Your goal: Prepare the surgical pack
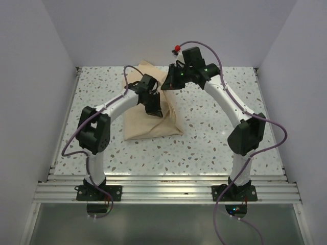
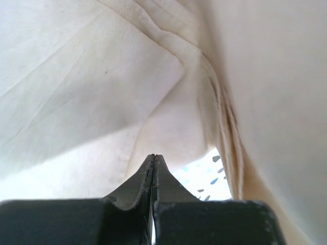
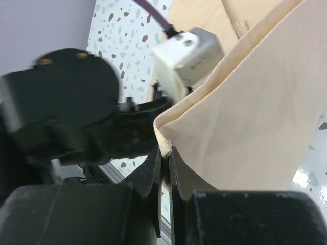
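Note:
The surgical pack (image 1: 150, 127) is a tan cloth bundle lying in the middle of the speckled table. One flap of it is lifted at the back. My right gripper (image 1: 169, 84) is shut on the hem of that flap, and in the right wrist view the folded cloth edge (image 3: 255, 117) is pinched between the right gripper's (image 3: 165, 152) tips. My left gripper (image 1: 155, 109) points down onto the bundle. In the left wrist view the left gripper (image 2: 154, 157) is shut with nothing between its tips, and cloth folds (image 2: 76, 92) fill the picture. Whatever lies inside the bundle is hidden.
White walls close in the speckled table (image 1: 219, 138) on the left, back and right. An aluminium rail (image 1: 163, 191) runs along the near edge by the arm bases. The left arm's black wrist (image 3: 61, 112) and its white camera block (image 3: 189, 53) sit close beside my right gripper.

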Controlling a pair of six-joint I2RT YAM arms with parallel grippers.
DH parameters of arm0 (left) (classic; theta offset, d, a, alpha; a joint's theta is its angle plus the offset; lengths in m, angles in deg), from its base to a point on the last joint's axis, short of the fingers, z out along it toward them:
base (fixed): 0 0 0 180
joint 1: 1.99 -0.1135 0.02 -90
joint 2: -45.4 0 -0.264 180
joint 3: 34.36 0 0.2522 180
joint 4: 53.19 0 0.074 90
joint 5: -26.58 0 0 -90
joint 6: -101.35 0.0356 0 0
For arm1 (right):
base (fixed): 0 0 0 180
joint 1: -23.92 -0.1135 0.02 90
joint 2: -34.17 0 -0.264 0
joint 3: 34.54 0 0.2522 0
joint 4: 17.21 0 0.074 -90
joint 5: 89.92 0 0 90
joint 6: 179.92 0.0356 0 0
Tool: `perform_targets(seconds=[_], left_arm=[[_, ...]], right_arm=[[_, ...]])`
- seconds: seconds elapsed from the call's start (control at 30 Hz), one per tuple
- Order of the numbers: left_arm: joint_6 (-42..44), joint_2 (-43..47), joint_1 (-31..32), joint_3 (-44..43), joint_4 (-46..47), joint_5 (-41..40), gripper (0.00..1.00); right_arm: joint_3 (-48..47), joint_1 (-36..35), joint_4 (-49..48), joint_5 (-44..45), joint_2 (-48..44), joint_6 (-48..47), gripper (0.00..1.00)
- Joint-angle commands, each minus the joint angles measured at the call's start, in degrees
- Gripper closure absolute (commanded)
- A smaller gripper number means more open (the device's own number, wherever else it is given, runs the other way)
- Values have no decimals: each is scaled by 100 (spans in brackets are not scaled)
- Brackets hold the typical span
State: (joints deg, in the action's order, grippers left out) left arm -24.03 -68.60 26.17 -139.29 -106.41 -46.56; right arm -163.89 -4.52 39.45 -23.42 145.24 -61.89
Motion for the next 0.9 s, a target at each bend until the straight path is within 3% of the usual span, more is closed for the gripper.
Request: perform_targets(seconds=[0.0, 0.13, 0.3, 0.53, 0.87], left_arm=[[13, 702, -153, 178, -255, -183, 99], [135, 1212, -477, 635, -264, -490, 98], [303, 1029, -786, 1250, -106, -333, 100], [-65, 852, -751, 2384, 1027, 124, 100], [-268, 932, -707, 2579, 1371, 186, 100]], right_arm=[[-262, -12, -35, -49, -24, -52, 100], [-420, -3, 17, -57, 64, -70, 100], [-508, -64, -53, -128, 196, -8, 100], [-885, -555, -53, -119, 617, 62, 100], [-1080, -1224, -54, -242, 1084, 203, 100]])
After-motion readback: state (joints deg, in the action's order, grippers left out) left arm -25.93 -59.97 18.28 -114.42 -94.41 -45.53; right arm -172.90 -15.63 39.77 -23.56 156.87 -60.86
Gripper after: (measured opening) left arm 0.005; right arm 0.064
